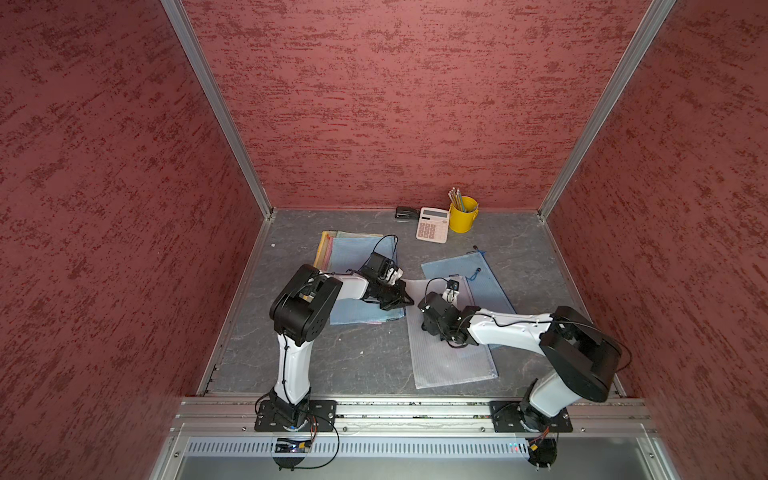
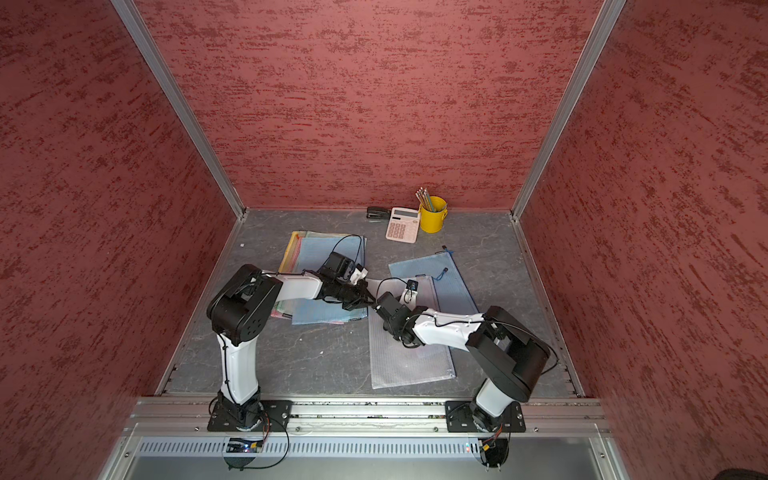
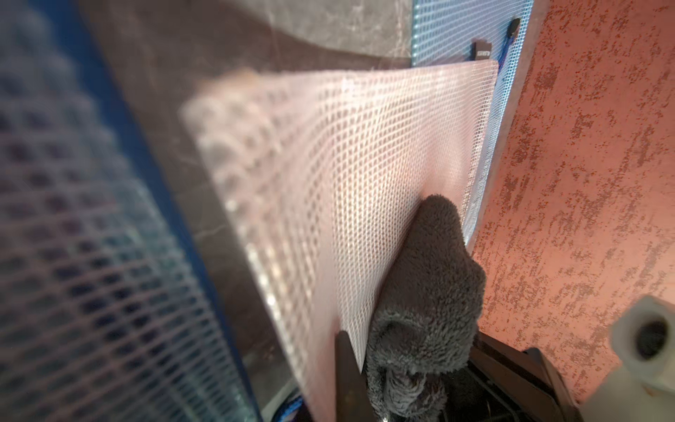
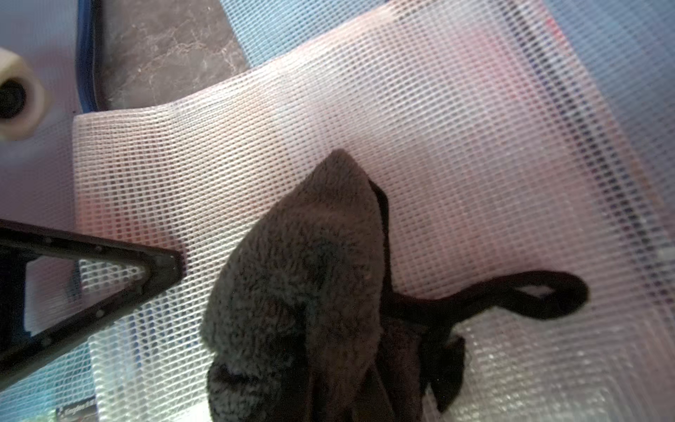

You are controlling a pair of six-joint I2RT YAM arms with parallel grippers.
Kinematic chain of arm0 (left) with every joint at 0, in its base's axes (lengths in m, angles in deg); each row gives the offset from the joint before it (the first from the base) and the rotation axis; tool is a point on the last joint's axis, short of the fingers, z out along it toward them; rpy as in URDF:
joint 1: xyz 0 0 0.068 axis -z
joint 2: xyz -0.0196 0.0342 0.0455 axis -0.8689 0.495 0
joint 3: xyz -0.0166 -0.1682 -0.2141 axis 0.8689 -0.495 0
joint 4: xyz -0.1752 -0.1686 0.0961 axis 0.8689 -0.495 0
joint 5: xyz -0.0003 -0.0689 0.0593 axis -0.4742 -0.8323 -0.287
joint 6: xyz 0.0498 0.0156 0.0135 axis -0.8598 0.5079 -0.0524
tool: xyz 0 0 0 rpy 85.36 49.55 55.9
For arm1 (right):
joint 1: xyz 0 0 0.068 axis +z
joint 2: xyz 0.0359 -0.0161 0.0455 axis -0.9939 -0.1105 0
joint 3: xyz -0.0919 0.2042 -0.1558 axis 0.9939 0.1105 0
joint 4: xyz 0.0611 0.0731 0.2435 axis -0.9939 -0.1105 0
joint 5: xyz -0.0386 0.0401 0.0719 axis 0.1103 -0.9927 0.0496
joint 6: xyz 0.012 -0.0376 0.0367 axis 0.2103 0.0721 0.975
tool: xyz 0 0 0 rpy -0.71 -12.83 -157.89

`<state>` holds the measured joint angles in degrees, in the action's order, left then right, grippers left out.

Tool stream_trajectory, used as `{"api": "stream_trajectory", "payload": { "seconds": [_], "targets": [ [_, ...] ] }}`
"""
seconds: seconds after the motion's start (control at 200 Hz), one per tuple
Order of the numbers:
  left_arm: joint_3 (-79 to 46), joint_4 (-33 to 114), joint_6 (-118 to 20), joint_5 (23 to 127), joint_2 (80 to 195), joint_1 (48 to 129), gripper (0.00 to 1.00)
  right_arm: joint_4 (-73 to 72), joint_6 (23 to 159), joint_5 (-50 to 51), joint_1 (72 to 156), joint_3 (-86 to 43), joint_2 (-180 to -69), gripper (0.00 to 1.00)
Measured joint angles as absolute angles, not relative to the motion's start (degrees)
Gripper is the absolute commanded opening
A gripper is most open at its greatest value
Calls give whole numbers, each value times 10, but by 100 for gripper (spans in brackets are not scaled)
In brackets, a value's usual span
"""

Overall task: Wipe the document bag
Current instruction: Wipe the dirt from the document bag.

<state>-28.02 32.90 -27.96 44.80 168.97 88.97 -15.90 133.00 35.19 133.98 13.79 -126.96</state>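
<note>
A white mesh document bag [image 1: 453, 361] [image 2: 411, 357] lies right of the table's middle, its far left corner lifted off the surface. My left gripper [image 1: 409, 299] [image 2: 372, 300] [image 3: 356, 360] is shut on that raised edge of the bag [image 3: 347, 182]. My right gripper [image 1: 428, 318] [image 2: 388, 318] [image 4: 328, 383] is shut on a grey fluffy cloth [image 4: 310, 274] [image 3: 427, 292], which presses on the bag [image 4: 456, 146] just beside the left gripper's fingertip [image 4: 157, 270]. The cloth hides the right jaws, and in both top views the cloth itself is hidden under the gripper.
A blue mesh bag [image 1: 486, 282] lies partly under the white one. A stack of coloured bags [image 1: 353, 249] sits under the left arm. At the back wall stand a stapler [image 1: 406, 213], a pink calculator [image 1: 433, 224] and a yellow pencil cup [image 1: 462, 216].
</note>
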Motion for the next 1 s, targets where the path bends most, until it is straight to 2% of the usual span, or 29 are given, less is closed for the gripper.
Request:
{"api": "stream_trajectory", "payload": {
  "seconds": [0.17,0.276,0.326,0.416,0.496,0.631,0.801,1.002],
  "targets": [
    [-288,316,-276,426,1679,881,0,-223,1431,322,1431,222,-1146,0],
    [-288,303,-282,418,1678,876,0,-312,1468,305,1477,219,-1111,0],
    [-288,295,-287,418,1678,876,0,-364,1473,301,1487,198,-1110,7],
    [-288,290,-297,424,1678,869,0,-467,1461,304,1487,146,-1112,30],
    [-287,288,-301,430,1678,863,0,-509,1422,313,1470,100,-1120,38],
    [-285,288,-303,438,1678,863,0,-465,1349,318,1429,74,-1149,54],
    [-280,288,-302,448,1678,871,0,-350,1293,303,1408,139,-1188,71],
    [-273,288,-302,451,1678,878,0,-250,1275,302,1397,172,-1211,73]
  ]
}}
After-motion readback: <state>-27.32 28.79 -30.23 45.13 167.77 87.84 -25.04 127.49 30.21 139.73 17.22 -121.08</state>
